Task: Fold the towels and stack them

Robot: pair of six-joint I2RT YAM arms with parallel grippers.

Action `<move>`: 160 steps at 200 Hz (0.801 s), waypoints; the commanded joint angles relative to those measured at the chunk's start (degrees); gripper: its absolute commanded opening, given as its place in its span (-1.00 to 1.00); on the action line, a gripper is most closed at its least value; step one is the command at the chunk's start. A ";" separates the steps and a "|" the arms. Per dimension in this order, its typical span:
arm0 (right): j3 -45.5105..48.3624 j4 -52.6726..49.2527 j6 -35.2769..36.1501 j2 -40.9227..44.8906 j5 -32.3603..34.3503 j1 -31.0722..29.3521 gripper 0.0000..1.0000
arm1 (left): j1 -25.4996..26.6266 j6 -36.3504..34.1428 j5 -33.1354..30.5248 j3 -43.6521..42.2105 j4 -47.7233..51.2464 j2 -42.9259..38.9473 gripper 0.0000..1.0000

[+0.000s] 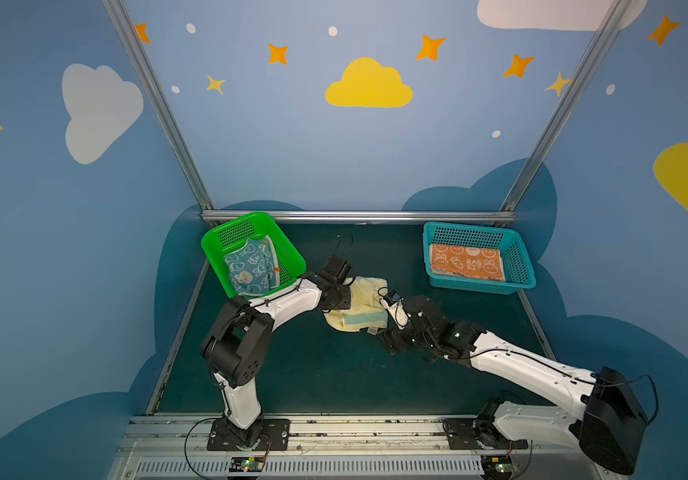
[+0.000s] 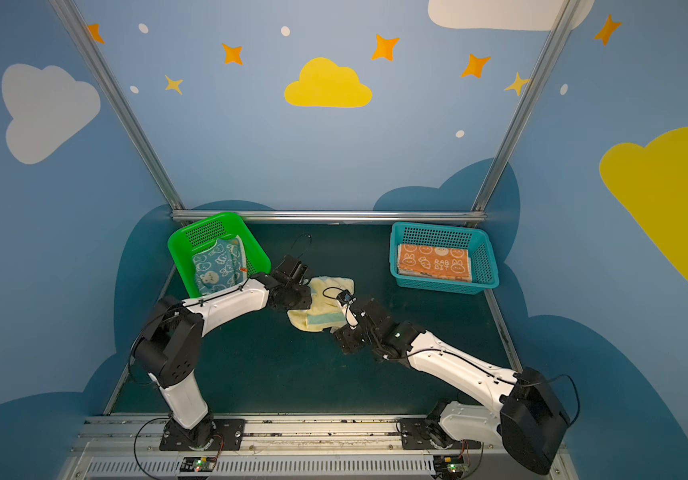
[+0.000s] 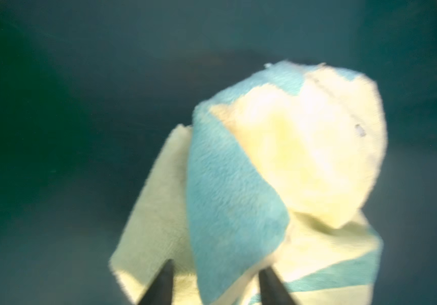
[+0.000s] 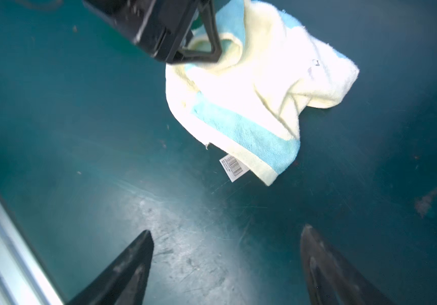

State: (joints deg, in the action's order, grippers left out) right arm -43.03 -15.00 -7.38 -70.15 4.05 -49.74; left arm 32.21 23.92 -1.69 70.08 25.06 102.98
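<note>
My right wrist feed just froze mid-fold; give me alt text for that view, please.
A crumpled pale yellow towel with a light blue stripe and a barcode tag lies on the dark green table, the left gripper at its far edge. The right gripper stands open over bare table, clear of the towel.

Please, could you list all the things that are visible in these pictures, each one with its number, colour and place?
yellow towel: one, pale yellow with a light blue stripe, crumpled mid-table
blue towel: one, blue with white rabbits, in the green basket
orange towel: one, orange with white rabbits, folded flat in the teal basket
label: one, white with a barcode, at the yellow towel's edge
green basket: one, green, back left
teal basket: one, teal, back right
table: one, dark green
left end effector: one, black, open around a yellow towel fold
right end effector: one, black, open over bare table
</note>
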 commanded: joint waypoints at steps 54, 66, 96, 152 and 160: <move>-6.28 3.42 13.94 -13.57 10.09 -4.46 0.67 | -0.70 -1.89 -5.26 -0.98 -1.82 -6.77 1.00; -7.27 3.89 16.51 -15.31 10.99 -4.62 0.66 | -0.69 -1.85 -5.25 -2.94 -3.72 -9.17 1.00; -10.76 1.42 18.11 -19.68 14.38 -4.61 0.62 | -0.82 -1.89 -6.85 -8.14 -8.29 -15.33 1.00; -10.75 3.88 18.53 -24.72 9.96 -2.31 0.54 | -2.04 -0.27 -9.05 -17.21 -14.76 -24.07 1.00; -11.06 4.08 18.54 -25.69 9.59 -1.92 0.53 | -2.37 -0.24 -8.90 -17.51 -14.61 -24.42 1.00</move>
State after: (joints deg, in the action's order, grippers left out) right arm -53.25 -11.92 10.57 -93.60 15.64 -52.82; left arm 30.89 23.03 -9.21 54.33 13.21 80.20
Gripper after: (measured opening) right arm 0.776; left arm 0.997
